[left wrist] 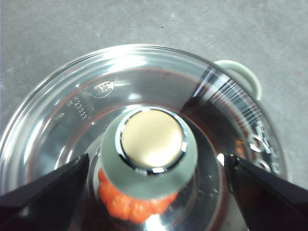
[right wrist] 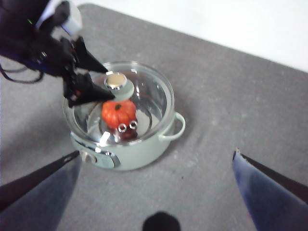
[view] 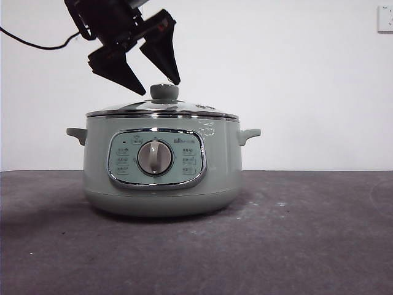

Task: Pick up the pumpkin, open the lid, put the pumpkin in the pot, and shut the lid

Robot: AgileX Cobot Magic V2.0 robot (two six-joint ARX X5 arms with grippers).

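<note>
The pumpkin (right wrist: 118, 111) is small, glossy and orange-red with ribbed sides and a dark green stem, and it sits inside the pot (view: 161, 178), seen through the glass of the lid (view: 184, 109); from the left wrist camera only its lower ribbed part shows, under the knob (left wrist: 149, 153). The lid lies flat on the pot, its chrome rim meeting the pot's top edge all round, and the sage-green knob has a pale shiny cap. The pot is sage green, with a small handle at each side and a chrome-framed panel with a grey dial (view: 155, 157) on its front. The left gripper (view: 163, 88) hangs just above the knob, tilted, its two black jaws spread wide, one to each side of the knob and not touching it. The right gripper (right wrist: 154, 159) is well back from the pot, high over the table (right wrist: 226, 110), jaws wide apart and holding nothing. The grey table is bare on every side of the pot, with broad room to the right in the front view, and a white wall (view: 307, 74) stands behind.
</note>
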